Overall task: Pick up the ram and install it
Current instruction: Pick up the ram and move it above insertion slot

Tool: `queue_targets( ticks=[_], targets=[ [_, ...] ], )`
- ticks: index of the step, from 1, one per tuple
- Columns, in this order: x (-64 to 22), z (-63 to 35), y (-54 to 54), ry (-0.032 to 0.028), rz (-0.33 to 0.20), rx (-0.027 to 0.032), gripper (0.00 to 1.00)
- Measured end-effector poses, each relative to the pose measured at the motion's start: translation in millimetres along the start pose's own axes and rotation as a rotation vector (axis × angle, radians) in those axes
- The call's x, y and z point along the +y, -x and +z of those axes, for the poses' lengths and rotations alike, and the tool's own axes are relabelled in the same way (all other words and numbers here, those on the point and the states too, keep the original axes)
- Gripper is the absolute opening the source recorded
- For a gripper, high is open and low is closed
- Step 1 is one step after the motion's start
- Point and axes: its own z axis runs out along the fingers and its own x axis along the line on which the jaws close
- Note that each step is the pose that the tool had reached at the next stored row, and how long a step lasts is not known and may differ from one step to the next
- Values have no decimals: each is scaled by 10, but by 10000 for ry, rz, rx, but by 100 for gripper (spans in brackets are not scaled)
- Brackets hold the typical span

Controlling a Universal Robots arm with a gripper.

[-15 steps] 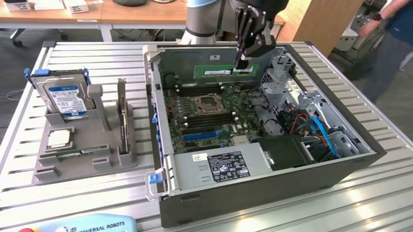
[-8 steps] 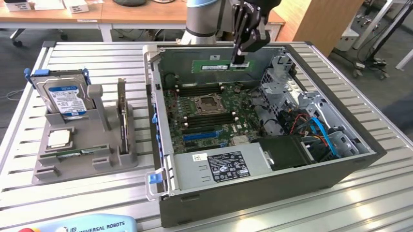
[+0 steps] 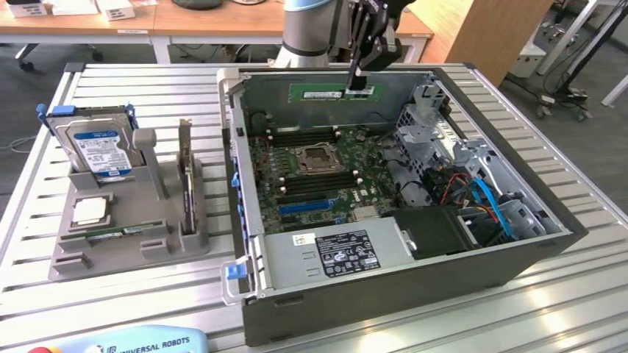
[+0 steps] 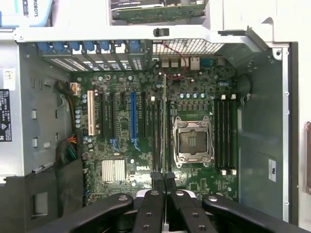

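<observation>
My gripper (image 3: 360, 90) is shut on the ram (image 3: 316, 93), a long green stick with a white label. I hold it level above the far side of the open computer case (image 3: 393, 287). In the wrist view the ram (image 4: 165, 121) shows edge-on as a thin line running out from my gripper (image 4: 165, 178). It hangs over the black memory slots (image 4: 155, 131) beside the processor socket (image 4: 193, 141) on the motherboard (image 4: 121, 141). A second green stick (image 3: 110, 237) lies in the grey holder (image 3: 128, 250) at the exterior view's left.
The grey holder also carries a silver hard drive (image 3: 98, 143) with a blue label, a square processor chip (image 3: 90, 210) and an upright card (image 3: 184, 162). Drive cages and cables (image 3: 461, 184) fill the case's right side. A teach pendant (image 3: 137, 342) lies at the table's near edge.
</observation>
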Motion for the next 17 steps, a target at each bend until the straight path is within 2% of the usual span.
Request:
queue_targets(
  ticks=[5,17],
  targets=[
    [0,13,0,-1,1,-2,11],
    [-8,212,-2,-15,20,-1,11]
  ],
)
